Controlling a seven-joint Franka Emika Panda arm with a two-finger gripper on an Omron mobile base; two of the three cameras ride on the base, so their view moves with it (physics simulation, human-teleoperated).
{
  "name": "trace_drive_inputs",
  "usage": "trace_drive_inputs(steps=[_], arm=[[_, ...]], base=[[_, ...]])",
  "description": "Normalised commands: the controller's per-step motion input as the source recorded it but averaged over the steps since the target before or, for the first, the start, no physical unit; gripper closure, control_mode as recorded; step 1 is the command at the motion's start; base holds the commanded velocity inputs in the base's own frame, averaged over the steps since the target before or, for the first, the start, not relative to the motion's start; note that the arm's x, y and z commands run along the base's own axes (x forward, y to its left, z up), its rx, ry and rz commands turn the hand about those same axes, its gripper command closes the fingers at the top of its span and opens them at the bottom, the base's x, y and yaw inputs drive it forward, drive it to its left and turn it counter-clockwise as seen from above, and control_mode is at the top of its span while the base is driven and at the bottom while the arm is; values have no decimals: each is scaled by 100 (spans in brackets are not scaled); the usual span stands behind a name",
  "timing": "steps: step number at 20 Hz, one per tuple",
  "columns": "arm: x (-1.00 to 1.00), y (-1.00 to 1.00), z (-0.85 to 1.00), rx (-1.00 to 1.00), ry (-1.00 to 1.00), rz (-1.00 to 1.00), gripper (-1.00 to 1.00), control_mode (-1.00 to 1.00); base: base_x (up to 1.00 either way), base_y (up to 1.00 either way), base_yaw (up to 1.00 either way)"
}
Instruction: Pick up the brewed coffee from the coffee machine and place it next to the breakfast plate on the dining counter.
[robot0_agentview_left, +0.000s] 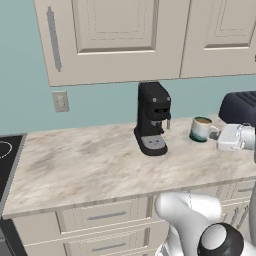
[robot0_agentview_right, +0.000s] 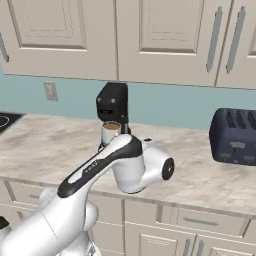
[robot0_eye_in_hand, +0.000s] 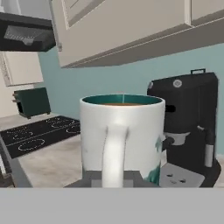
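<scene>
A beige marbled table (robot0_agentview_left: 100, 165) runs under cream cabinets (robot0_agentview_left: 115, 35) and a teal wall (robot0_agentview_left: 100, 105) with an outlet (robot0_agentview_left: 60, 101); drawers sit below its edge, and a black cooktop (robot0_agentview_left: 6, 155) lies at its left end. A dark blue toaster (robot0_agentview_right: 235, 136) stands at the right. The black machine (robot0_agentview_left: 152, 118) stands mid-table. The mug (robot0_agentview_left: 201, 129), white with a teal base and brown coffee inside, is just right of the machine. The tool (robot0_agentview_left: 220, 137) is clamped on its handle.
</scene>
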Motion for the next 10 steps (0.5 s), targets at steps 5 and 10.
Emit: trace_drive_inputs(steps=[5, 10], arm=[[-33, 0, 62, 0, 7, 3, 100, -100], [-20, 17, 11, -5, 5, 1, 100, -100]], base=[[0, 0, 0], [0, 0, 0]])
